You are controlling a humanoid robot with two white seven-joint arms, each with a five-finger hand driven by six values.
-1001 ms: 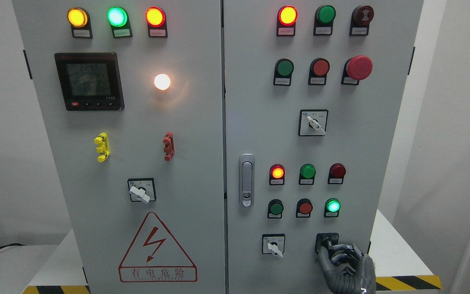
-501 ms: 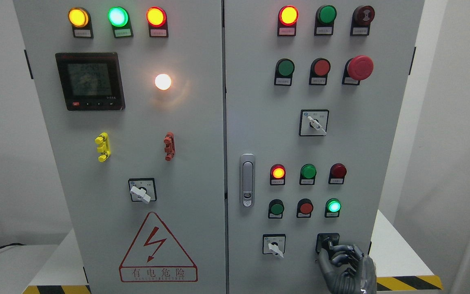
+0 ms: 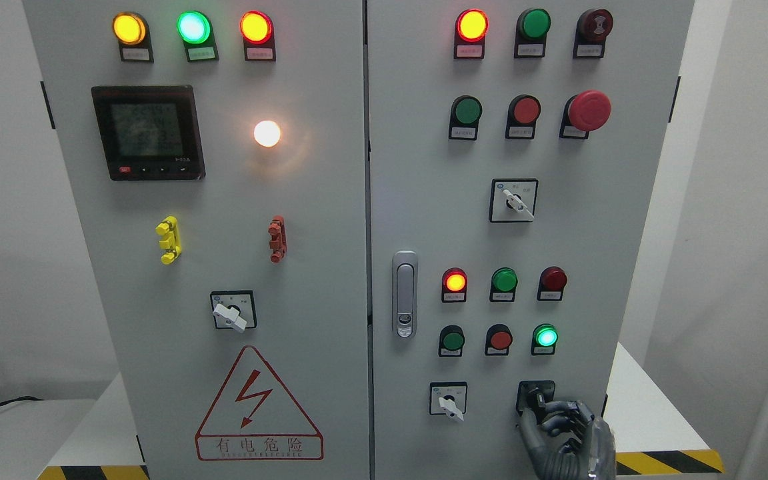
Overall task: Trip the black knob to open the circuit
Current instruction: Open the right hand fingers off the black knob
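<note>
Barely shifted since before: right hand [image 3: 561, 427] curled at black knob [image 3: 535, 398], cabinet's lower right corner. Firm grip needed, then twist.

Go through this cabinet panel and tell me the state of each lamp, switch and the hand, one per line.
Top-left yellow lamp, green lamp, red lamp: lit.
White round lamp: lit.
Digital meter screen: on.
Top-right red lamp: lit.
Lower small red lamp: lit.
Lower small green lamp: lit.
Black knob: gripped.
Right hand: shut on black knob.
</note>
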